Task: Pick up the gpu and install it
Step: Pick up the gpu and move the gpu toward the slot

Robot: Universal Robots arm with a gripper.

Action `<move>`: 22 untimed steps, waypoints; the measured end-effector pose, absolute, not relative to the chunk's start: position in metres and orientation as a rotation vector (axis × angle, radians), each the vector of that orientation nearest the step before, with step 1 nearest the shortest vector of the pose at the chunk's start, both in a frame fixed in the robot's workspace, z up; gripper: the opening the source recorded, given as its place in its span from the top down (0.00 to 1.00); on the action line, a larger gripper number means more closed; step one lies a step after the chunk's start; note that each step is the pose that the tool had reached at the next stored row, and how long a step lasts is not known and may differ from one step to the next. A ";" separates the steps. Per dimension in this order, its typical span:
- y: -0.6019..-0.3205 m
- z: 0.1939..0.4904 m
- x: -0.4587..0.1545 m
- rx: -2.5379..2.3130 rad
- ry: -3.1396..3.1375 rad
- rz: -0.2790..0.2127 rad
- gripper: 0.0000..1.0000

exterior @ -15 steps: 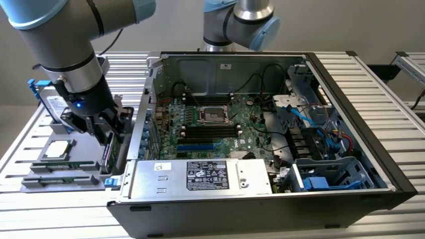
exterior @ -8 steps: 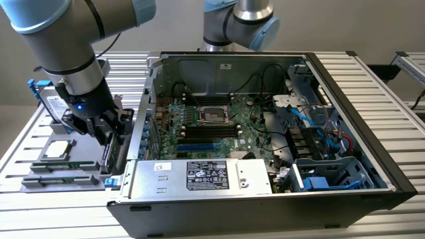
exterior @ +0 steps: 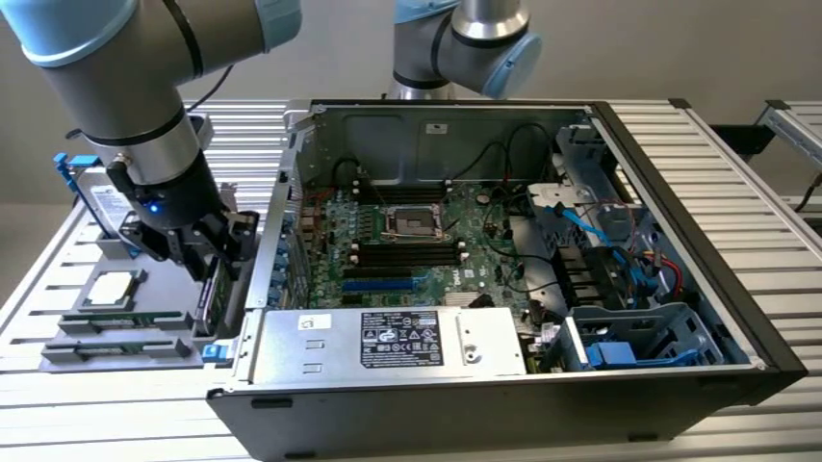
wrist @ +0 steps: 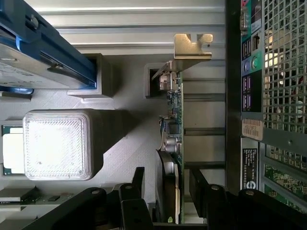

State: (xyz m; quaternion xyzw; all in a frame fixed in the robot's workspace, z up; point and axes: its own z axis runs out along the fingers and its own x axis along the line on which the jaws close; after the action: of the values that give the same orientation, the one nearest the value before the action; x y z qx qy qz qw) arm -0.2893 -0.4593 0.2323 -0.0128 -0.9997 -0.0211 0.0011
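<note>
"GPU (exterior: pixel 218 303) first: where is it?"

"Outside the computer case (exterior: pixel 757 327), on the exterior view's left. It stands on its long edge in a slot of the grey holder (exterior: pixel 129 351), just beside the case's outer wall."

"And the wrist view?"

"That looks along the card's edge (wrist: pixel 176 120): a green board with small components and a dark face on one side. Its metal bracket (wrist: pixel 192 45) is at the end away from the camera. The perforated back wall of the case (wrist: pixel 233 96) runs alongside it."

"What is the gripper doing?"

"The gripper (exterior: pixel 206 255) is low over the holder, with the card between its jaws (wrist: pixel 167 171). The black fingers (wrist: pixel 138 179) stand one on each side of the board, and I can see a gap between each finger and the card. So the jaws are spread and not clamped on anything."

"What else is in the holder?"

"A silver hard drive (exterior: pixel 103 197) with blue rails stands at the far end. A square processor chip (exterior: pixel 110 287) lies flat near the middle. Narrow memory sticks (exterior: pixel 122 322) lie nearer the camera."

"And inside the case?"

"The motherboard (exterior: pixel 385 250) lies exposed with its blue slots (exterior: pixel 379 284). A silver power supply (exterior: pixel 385 342) sits along the near side. Everything rests on a slatted metal table (exterior: pixel 719 154)."
</note>
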 end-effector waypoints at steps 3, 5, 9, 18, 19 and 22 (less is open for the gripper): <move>-0.459 0.232 -0.289 -0.056 -3.136 -0.066 0.50; -0.459 0.232 -0.289 -0.067 -3.135 -0.066 0.50; -0.460 0.232 -0.288 -0.078 -3.133 -0.066 0.50; -0.461 0.232 -0.287 -0.088 -3.128 -0.066 0.65; -0.461 0.232 -0.287 -0.090 -3.128 -0.066 0.65; -0.461 0.232 -0.287 -0.094 -3.125 -0.065 0.67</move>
State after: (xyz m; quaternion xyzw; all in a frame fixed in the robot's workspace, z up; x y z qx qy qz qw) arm -0.2868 -0.4609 0.2324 -0.0300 -0.9993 -0.0209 0.0073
